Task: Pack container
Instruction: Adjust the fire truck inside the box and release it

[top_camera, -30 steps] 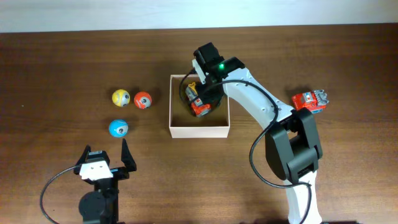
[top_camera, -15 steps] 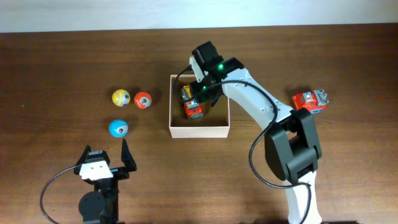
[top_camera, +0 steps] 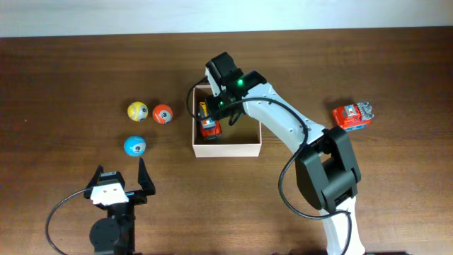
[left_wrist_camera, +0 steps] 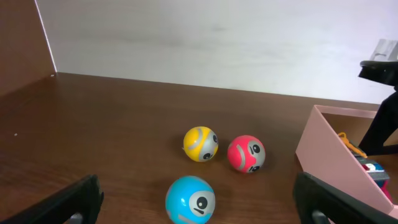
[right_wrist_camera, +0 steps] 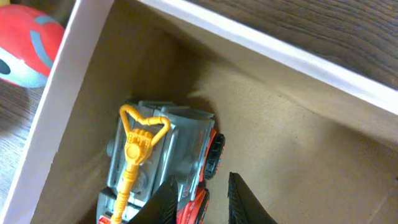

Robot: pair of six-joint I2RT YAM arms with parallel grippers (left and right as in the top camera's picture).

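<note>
The container (top_camera: 226, 150) sits near the middle of the bench (top_camera: 71, 71), its cream walls upright and its tan floor open to view. Inside it, against the left wall, lies one toy truck (right_wrist_camera: 158, 162), grey and red with a yellow crane arm on top. Nothing else shows in the box, though the arm hides part of the floor from overhead.

The right pincer (right_wrist_camera: 200, 198) reaches down into the container. Its tips stand close together over the truck's red end, so it appears to be pushing the toy truck low inside the box, not grasping it. The step in hand looks like pushing this first toy against the left wall. The next move calls for finishing the push, then lifting straight up clear of the thin wall.

Outside the box, just left of it, are a red ball (top_camera: 163, 114) and a yellow ball (top_camera: 137, 111) almost touching. A blue ball (top_camera: 134, 146) lies near them, toward the front. A red toy car (top_camera: 352, 115) waits well apart on the right. The left pincer (top_camera: 122, 176) hangs released and spread wide at the front edge, facing the balls, holding nothing.
</note>
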